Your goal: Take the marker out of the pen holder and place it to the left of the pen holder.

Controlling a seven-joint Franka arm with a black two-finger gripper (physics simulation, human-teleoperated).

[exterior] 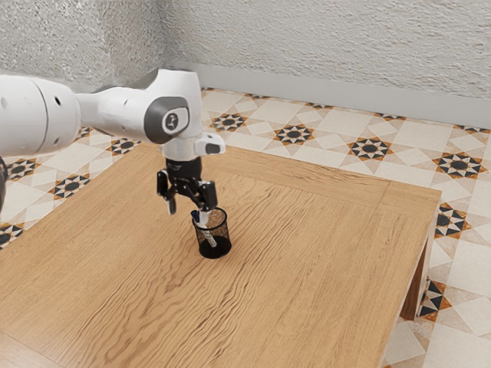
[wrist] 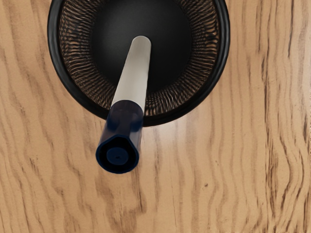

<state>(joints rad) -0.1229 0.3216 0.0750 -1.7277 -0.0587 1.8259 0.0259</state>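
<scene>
OK, gripper [exterior: 188, 212] wide, exterior-view 11 o'clock of pen holder [wrist: 222, 39]; marker [wrist: 131, 77] inside, cap leaning 11 o'clock.

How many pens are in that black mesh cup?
1: a marker, leaning inside the cup with its dark blue cap sticking out over the rim. Looking down into the cup, I see no other.

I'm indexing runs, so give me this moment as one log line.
gripper: open, near marker cap | marker: leaning inside pen holder, cap beyond rim | pen holder: upright on table
</scene>
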